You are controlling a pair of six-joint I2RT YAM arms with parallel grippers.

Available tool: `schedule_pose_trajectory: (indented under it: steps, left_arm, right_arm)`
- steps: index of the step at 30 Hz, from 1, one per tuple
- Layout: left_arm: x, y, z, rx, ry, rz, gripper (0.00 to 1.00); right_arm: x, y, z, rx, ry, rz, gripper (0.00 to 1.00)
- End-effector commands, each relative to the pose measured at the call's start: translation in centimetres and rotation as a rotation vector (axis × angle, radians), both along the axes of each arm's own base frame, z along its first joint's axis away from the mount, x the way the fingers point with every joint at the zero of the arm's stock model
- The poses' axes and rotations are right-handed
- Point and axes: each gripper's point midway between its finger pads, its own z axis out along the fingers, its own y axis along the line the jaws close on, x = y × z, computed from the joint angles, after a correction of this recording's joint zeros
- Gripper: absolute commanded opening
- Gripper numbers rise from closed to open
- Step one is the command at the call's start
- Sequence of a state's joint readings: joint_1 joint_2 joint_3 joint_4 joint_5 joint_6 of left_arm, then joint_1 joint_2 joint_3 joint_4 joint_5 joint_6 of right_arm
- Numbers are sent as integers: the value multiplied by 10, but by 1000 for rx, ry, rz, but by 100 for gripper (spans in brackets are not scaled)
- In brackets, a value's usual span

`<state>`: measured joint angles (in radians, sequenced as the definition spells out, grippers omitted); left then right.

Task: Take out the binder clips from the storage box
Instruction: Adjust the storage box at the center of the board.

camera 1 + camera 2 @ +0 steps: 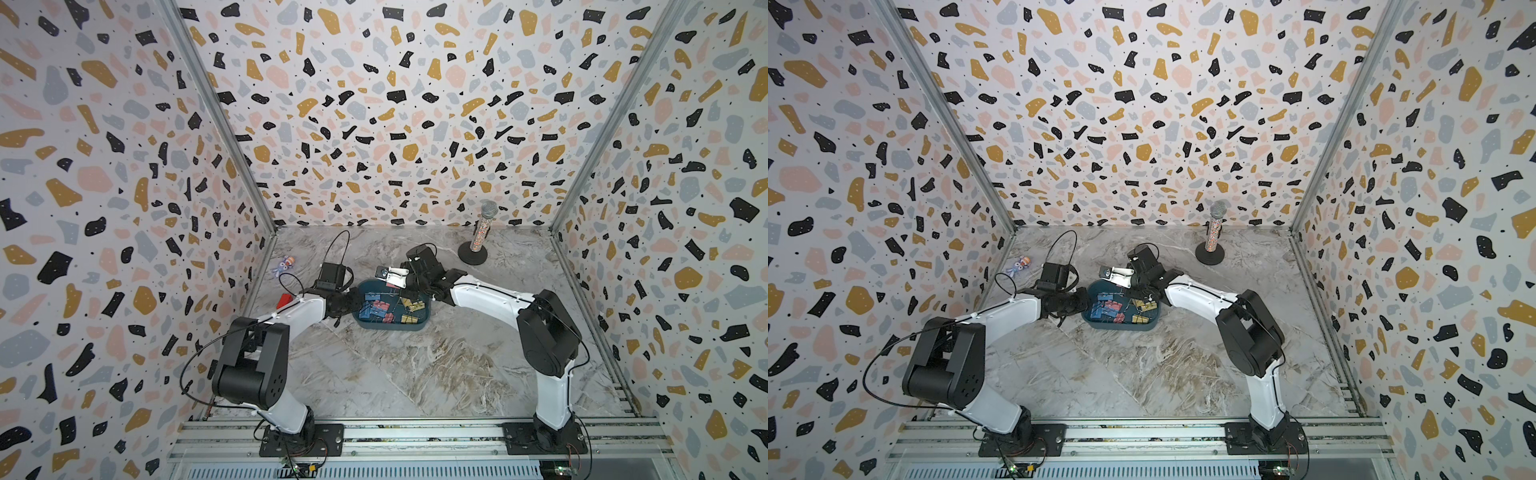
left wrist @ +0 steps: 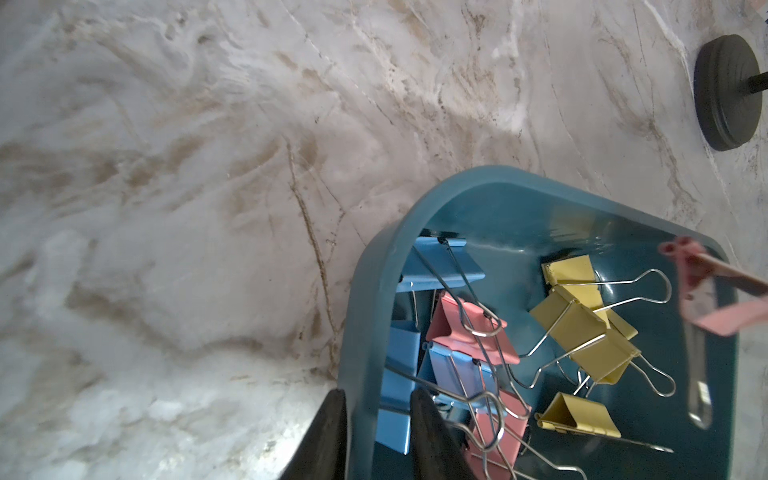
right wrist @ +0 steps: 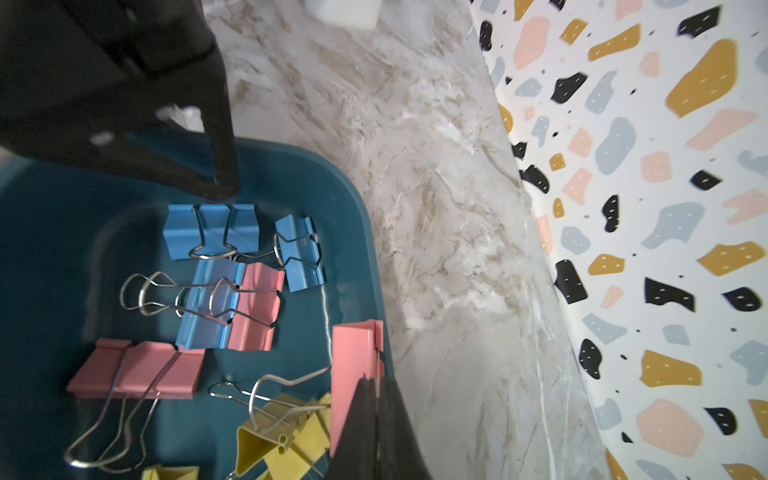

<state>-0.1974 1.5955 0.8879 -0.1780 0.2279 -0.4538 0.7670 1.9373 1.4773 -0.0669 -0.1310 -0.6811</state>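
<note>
Right gripper (image 3: 374,386) clamped on pink binder clip (image 3: 353,345) — wrist view only | left gripper (image 2: 376,401) part open astride storage box (image 2: 478,174) rim

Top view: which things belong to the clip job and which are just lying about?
Job: binder clips; storage box; left tool, part open astride the box's rim; right tool, shut on a pink clip.
Lying about: red block; purple toy; microphone on its stand.
</note>
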Motion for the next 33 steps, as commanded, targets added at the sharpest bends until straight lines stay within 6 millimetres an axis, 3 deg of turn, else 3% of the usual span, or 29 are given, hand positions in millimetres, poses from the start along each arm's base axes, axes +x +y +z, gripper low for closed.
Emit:
schedule_pose_trajectory:
  steps: [1,8,10,18,26,33]
  left_arm:
    - [1,-1,0,-15,-7,-3,30]
    - [1,-2,0,-20,-5,-7,30]
    - [1,-3,0,-21,-4,-8,30]
    - [2,-5,-2,-30,-2,-14,29]
    - [2,-6,-4,-38,4,-17,29]
    - [2,-7,-3,-42,-1,-17,29]
  right_arm:
    - [-11,-8,45,49,-58,42,0]
    - [-9,-37,50,52,-56,51,0]
    - [-6,-60,51,41,-52,59,0]
    - [7,-121,54,33,-62,35,0]
    - [20,-163,27,-18,-12,46,0]
    - [29,-176,7,-26,-12,71,0]
